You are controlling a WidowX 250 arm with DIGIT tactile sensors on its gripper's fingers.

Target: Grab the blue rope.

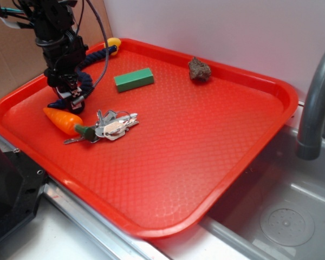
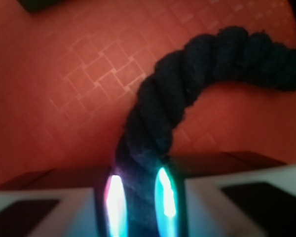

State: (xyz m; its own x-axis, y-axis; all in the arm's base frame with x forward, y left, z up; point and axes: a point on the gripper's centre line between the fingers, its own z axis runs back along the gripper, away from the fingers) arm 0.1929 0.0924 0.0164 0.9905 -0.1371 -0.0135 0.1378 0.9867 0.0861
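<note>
1. We see a red tray lying partly over a metal sink, with a grey tap at the right.
2. The gripper stands at the tray's far left corner, pointing down onto the tray.
3. The rope lies in that same corner, running from beside a yellow object by the back rim to under the gripper, where a dark bit shows at the tray surface.
4. In the wrist view the rope curves in from the upper right and passes down between the two fingers, which press on it from both sides; the gap between them is only as wide as the rope.
5. So we read the gripper as closed onto the rope, low over the tray.
6. A carrot lies just in front of the gripper, its green end touching a bunch of keys.
7. A green block sits near the rope, and a brown lump rests near the back rim, well apart from the rest.
</note>
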